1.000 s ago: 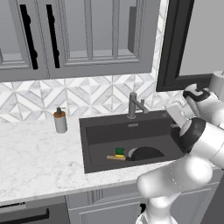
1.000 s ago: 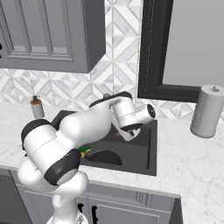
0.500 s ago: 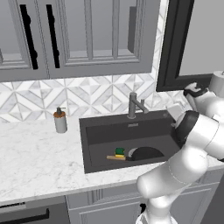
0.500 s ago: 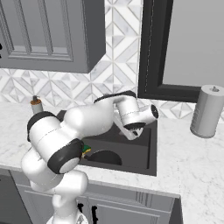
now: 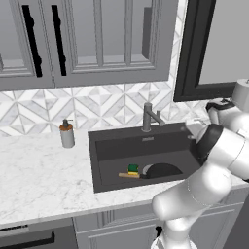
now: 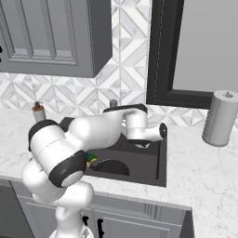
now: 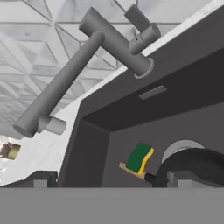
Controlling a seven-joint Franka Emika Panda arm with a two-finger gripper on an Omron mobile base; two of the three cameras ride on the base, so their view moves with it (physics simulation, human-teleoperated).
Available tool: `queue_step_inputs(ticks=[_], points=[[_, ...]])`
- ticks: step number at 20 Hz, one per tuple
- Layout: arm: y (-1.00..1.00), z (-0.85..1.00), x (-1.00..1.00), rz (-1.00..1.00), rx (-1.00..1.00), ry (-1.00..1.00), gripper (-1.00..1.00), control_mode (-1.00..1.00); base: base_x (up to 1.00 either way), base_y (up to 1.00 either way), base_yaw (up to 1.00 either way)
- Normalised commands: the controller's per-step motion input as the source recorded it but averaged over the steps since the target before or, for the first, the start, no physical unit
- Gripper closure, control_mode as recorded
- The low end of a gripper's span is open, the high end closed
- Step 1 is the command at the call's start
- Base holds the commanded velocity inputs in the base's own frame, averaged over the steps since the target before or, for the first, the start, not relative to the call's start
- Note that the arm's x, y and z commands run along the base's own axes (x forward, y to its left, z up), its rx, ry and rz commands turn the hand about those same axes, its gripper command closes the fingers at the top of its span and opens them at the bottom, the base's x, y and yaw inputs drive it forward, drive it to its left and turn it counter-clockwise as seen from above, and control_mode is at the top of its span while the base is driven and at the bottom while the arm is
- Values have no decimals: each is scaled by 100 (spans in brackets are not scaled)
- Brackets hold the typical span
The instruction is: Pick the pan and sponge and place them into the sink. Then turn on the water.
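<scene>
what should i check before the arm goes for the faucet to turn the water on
1. Round black frying pan with its wooden handle lies inside the dark-grey rectangular sink: ok.
2. Small green-and-yellow sponge in the sink, beside the pan: ok.
3. Pincer open and holding nothing: ok.
4. Grey metal faucet in front of the hand camera, lever visible near its base: ok.
5. Water running from the spout: not ok, no stream shows.
6. Which way the lever must turn: cannot tell.
</scene>
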Motion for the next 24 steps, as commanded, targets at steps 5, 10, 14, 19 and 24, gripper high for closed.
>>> queue_step_inputs(ticks=[5,10,14,19,24], points=[[1,2,33,1,0,-1,-100,-100,0,0,0],[0,-1,41,0,0,0,-100,-100,0,0,0],[0,0,51,0,0,0,-100,-100,0,0,0],[5,-3,42,0,0,0,-100,-100,0,0,0],[3,-7,41,0,0,0,-100,-100,0,0,0]])
